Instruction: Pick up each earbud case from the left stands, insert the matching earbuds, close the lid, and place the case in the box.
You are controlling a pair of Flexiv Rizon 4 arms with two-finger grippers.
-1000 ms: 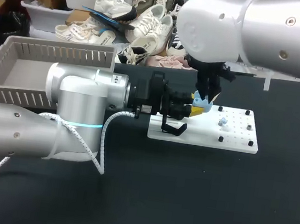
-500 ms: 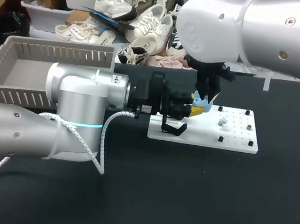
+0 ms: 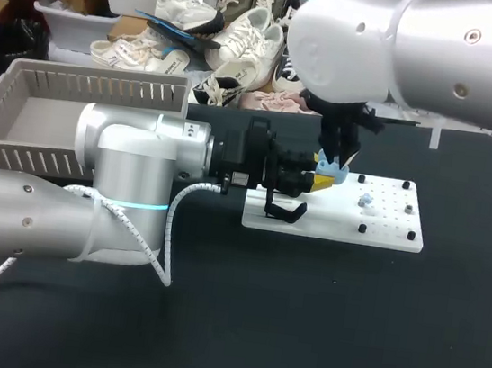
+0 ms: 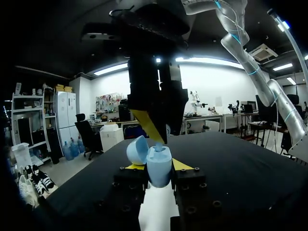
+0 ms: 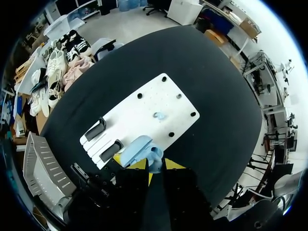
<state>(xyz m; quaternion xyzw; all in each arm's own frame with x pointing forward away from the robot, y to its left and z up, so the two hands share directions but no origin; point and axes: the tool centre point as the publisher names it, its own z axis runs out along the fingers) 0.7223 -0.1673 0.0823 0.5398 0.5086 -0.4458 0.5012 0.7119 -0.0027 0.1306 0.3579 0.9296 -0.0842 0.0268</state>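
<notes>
One open blue case (image 4: 158, 165) in left hand (image 3: 319, 183), one loose earbud (image 5: 159, 115), two stands (image 5: 95, 129) (image 5: 110, 150)

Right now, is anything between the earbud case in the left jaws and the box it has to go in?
Yes: the right jaws stand directly over the open earbud case, at its opening. Toward the box, only the left arm itself lies between.

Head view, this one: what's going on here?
The left gripper holds the light-blue earbud case, lid open, over the white board. The right gripper hangs right above the case's open top, apparently to load it. One earbud lies on the board. The case is not yet in the grey box.
</notes>
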